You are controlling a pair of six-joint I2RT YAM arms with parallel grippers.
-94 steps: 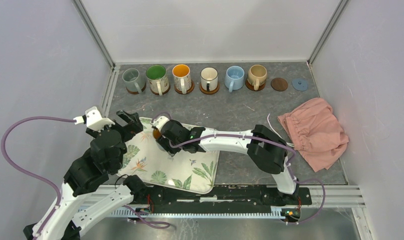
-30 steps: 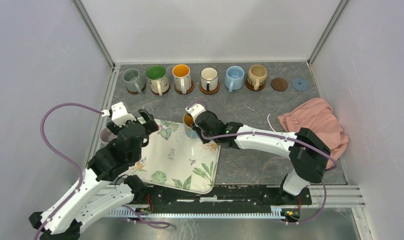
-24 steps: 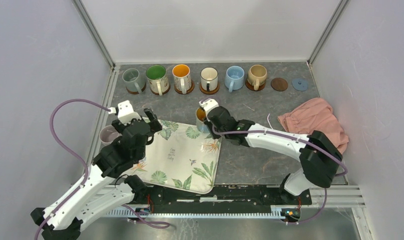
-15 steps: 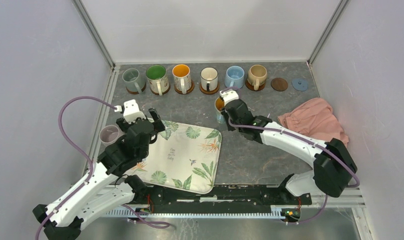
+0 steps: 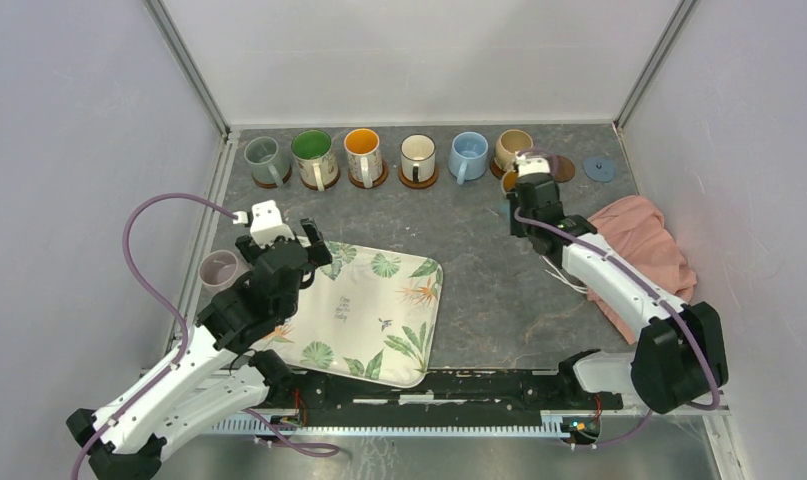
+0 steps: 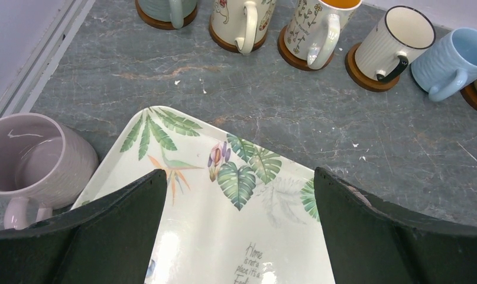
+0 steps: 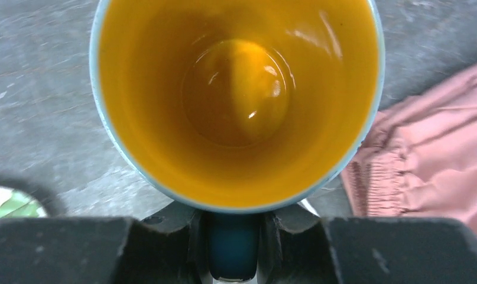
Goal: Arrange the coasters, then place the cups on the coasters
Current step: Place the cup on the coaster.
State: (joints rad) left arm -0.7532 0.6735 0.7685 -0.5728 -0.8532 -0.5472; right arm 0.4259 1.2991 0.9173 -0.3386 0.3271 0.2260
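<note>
Clamping blue cup (image 7: 236,100) by handle with right gripper (image 7: 233,248), baring its glossy orange inside to wrist and top views; holding left gripper (image 6: 237,174) agape over tray (image 6: 194,236).

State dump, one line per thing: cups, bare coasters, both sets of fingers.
Blue cup: upright, held by its handle.
Pale pink cup: upright, not on a coaster.
Six back-row cups: upright, each on a coaster.
Dark brown coaster: uncovered.
Grey-blue coaster: uncovered.
Left fingers: open, empty.
Right fingers: shut on blue cup.
</note>
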